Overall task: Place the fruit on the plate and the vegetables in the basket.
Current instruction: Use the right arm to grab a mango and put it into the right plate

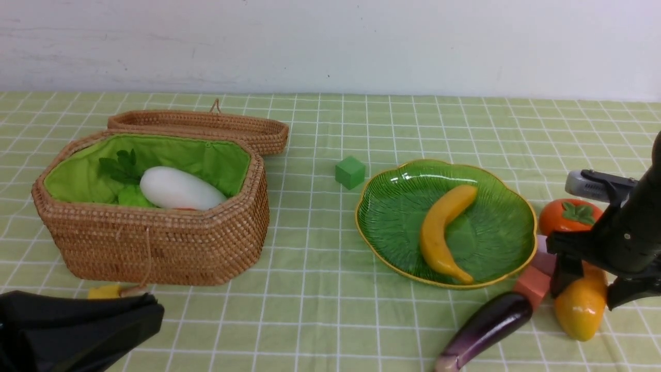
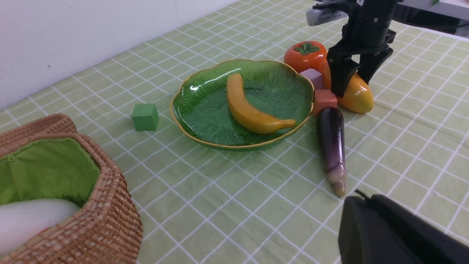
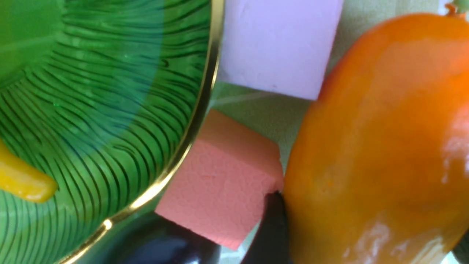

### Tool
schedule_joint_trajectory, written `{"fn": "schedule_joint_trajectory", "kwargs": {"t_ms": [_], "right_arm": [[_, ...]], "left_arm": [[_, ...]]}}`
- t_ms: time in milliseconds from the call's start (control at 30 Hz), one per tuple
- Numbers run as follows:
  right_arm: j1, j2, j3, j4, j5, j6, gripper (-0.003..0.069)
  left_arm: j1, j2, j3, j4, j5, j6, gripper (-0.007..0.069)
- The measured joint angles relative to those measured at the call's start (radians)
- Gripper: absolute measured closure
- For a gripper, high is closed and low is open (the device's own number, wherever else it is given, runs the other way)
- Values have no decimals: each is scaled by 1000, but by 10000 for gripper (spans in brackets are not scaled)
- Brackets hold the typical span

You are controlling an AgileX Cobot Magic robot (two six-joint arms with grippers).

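Note:
The yellow-orange mango (image 1: 581, 310) lies on the cloth right of the green plate (image 1: 397, 206). My right gripper (image 1: 588, 294) straddles it, one black finger (image 3: 271, 227) pressed to each side. The banana (image 1: 444, 232) lies in the plate. Behind the gripper sits the persimmon (image 1: 568, 216). The purple eggplant (image 1: 485, 328) lies in front of the plate. In the wicker basket (image 1: 155, 243) are the white radish (image 1: 178, 188) and a leafy green vegetable (image 1: 133, 197). My left gripper (image 1: 150, 310) hovers shut and empty in front of the basket.
A salmon cube (image 1: 532, 284) and a lilac cube (image 1: 545, 258) are wedged between the plate rim and the mango. A green cube (image 1: 350, 172) stands left of the plate. A yellow cube (image 1: 103, 292) sits at the basket's front. The basket lid (image 1: 206, 126) lies open behind it.

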Motion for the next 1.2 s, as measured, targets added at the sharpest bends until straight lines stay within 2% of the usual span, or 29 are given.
{"fn": "schedule_joint_trajectory", "kwargs": {"t_ms": [400, 500, 667, 733, 967, 1200], "right_arm": [[1, -102, 6, -85, 84, -2, 102], [5, -150, 6, -30, 94, -21, 106], [95, -178, -51, 193, -5, -202, 114], [139, -144, -94, 241, -69, -240, 114], [161, 57, -230, 245, -148, -258, 117], [161, 107, -267, 210, -176, -261, 117]], "left_arm": [[0, 0, 0, 0, 0, 0, 637], [0, 0, 0, 3, 0, 0, 636], [0, 0, 0, 46, -21, 0, 636], [0, 0, 0, 58, -48, 0, 636], [0, 0, 0, 65, -161, -1, 632], [0, 0, 0, 45, -209, -4, 627]]}}
